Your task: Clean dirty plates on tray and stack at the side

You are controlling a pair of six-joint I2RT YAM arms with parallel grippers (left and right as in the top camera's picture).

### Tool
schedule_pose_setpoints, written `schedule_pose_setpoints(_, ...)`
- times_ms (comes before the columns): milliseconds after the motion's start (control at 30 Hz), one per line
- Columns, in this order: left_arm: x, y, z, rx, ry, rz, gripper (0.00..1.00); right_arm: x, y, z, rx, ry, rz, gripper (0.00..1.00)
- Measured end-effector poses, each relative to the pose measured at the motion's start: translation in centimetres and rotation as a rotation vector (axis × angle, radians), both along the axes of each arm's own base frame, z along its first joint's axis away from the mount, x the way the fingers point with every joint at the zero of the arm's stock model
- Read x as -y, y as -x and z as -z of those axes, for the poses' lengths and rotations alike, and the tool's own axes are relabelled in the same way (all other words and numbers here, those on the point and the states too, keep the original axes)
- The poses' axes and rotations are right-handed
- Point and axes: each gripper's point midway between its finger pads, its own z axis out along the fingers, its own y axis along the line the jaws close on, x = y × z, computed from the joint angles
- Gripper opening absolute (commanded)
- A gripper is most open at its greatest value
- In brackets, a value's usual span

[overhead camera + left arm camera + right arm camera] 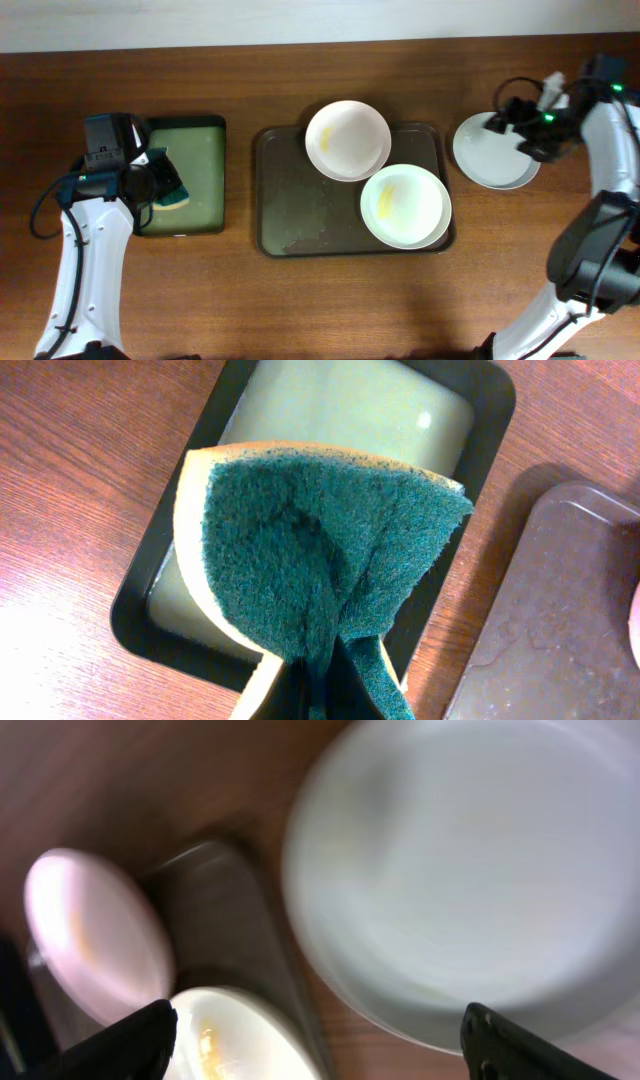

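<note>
1. Sponge (320,560), green scouring face outward, is folded and clamped by the left gripper (152,184) over the black tray (195,160).
2. Right gripper (508,128) hangs spread wide over 1 plate (480,160) on the table (300,300). The blurred right wrist view shows the gap.
3. Brown tray (290,200) carries 2 yellow-smeared plates (347,140) (405,206).

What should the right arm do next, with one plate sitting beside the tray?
Probably move the right gripper over to the nearer plate on the tray. Its fingers stand open above the plate at the side, which rests on the table; both plates on the tray show yellow smears, and the left gripper holds the sponge.
</note>
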Motion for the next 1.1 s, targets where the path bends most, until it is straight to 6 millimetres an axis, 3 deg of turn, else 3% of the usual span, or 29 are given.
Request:
schedule_pose_setpoints(33, 0.0, 0.0, 0.0, 0.002, 0.0, 0.0, 0.0, -2.9, -0.8, -0.2, 0.023, -0.004, -0.073, 0.91)
schedule_pose_setpoints(67, 0.0, 0.0, 0.0, 0.002, 0.0, 0.0, 0.0, -5.8, -1.6, -0.4, 0.053, 0.005, -0.144, 0.8)
schedule_pose_setpoints(100, 0.0, 0.0, 0.0, 0.001, 0.0, 0.0, 0.0, -9.1, -2.2, -0.4, 0.075, 0.019, -0.218, 0.75)
schedule_pose_setpoints(200, 0.0, 0.0, 0.0, 0.002, 0.0, 0.0, 0.0, -15.2, -2.7, 2.3, 0.036, 0.103, -0.284, 0.73)
schedule_pose_setpoints(267, 0.0, 0.0, 0.0, 0.002, 0.0, 0.0, 0.0, -17.6, -3.1, 4.9, 0.0, 0.158, -0.281, 0.68)
schedule_pose_setpoints(367, 0.0, 0.0, 0.0, 0.001, 0.0, 0.0, 0.0, -19.0, -3.2, 6.6, -0.018, 0.216, -0.266, 0.64)
schedule_pose_setpoints(500, 0.0, 0.0, 0.0, 0.002, 0.0, 0.0, 0.0, -18.8, -3.6, 6.8, -0.015, 0.247, -0.233, 0.54)
schedule_pose_setpoints(600, 0.0, 0.0, 0.0, 0.001, 0.0, 0.0, 0.0, -18.9, -3.6, 8.6, -0.04, 0.254, -0.234, 0.51)
schedule_pose_setpoints(700, 0.0, 0.0, 0.0, 0.002, 0.0, 0.0, 0.0, -20.1, -3.5, 9.7, -0.045, 0.256, -0.26, 0.32)
schedule_pose_setpoints(800, 0.0, 0.0, 0.0, 0.002, 0.0, 0.0, 0.0, -22.3, -3.3, 9.6, -0.023, 0.254, -0.301, 0.09)
schedule_pose_setpoints(933, 0.0, 0.0, 0.0, 0.001, 0.0, 0.0, 0.0, -24.3, -2.1, 9.7, -0.04, 0.252, -0.345, 0.04)
schedule_pose_setpoints(1100, 0.0, 0.0, 0.0, 0.002, 0.002, 0.003, 0.0, -26.7, 1.5, 10.2, -0.132, 0.225, -0.448, 0.04)
